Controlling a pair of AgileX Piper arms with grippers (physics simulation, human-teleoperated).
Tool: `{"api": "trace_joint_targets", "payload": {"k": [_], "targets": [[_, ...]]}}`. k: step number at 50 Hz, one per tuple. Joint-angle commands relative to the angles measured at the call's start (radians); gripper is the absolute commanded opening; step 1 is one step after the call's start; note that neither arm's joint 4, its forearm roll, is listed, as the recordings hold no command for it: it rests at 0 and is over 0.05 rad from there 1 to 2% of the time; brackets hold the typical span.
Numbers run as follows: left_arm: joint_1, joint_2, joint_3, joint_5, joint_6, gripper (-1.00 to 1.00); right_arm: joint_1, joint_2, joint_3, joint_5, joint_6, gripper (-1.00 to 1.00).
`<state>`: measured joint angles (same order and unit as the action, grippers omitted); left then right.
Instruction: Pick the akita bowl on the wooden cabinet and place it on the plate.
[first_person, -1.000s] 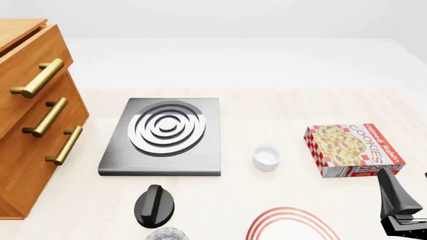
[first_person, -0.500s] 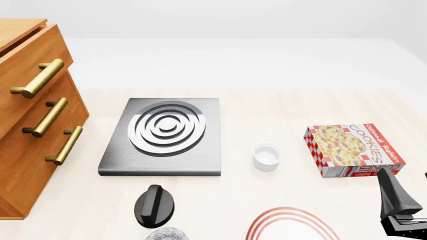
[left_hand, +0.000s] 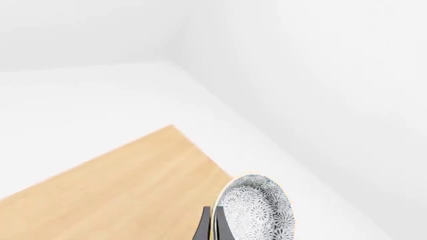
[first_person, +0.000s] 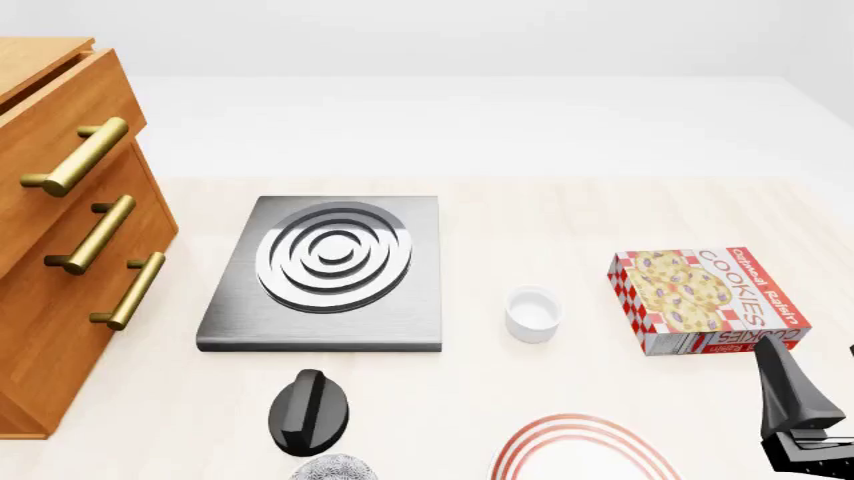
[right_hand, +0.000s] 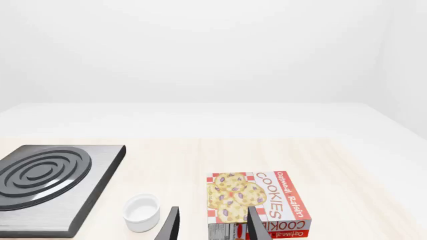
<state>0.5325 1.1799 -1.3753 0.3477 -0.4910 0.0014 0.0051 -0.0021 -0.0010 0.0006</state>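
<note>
In the left wrist view my left gripper (left_hand: 212, 210) is shut on the pale rim of the akita bowl (left_hand: 257, 212), which is held tipped on its edge above the top of the wooden cabinet (left_hand: 133, 185). In the front view the cabinet (first_person: 60, 270) stands at the left. Part of the plate (first_person: 581, 440), with its red rings, shows at the bottom edge. A speckled bowl edge (first_person: 331, 468) peeks in just below the stove's black knob. My right gripper (right_hand: 213, 210) is open and empty, low at the front right (first_person: 797, 415).
A grey stove slab (first_person: 327, 275) with silver rings lies in the middle of the table. A small white cup (first_person: 534, 312) stands to its right. A red cookies box (first_person: 707, 300) lies just beyond my right gripper.
</note>
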Motion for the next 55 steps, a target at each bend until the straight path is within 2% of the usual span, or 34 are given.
{"api": "trace_joint_targets", "payload": {"k": [1,20,55], "targets": [[-0.048,-0.025,-0.039,0.026,-0.043,-1.00,0.000,0.000,0.000,0.000,0.000,1.00],[-0.167,-0.055,-0.098,0.072,-0.073,-1.00,0.000,0.000,0.000,0.000,0.000,1.00],[-0.414,-0.047,-0.187,0.119,-0.029,-1.00,0.000,0.000,0.000,0.000,0.000,1.00]]}}
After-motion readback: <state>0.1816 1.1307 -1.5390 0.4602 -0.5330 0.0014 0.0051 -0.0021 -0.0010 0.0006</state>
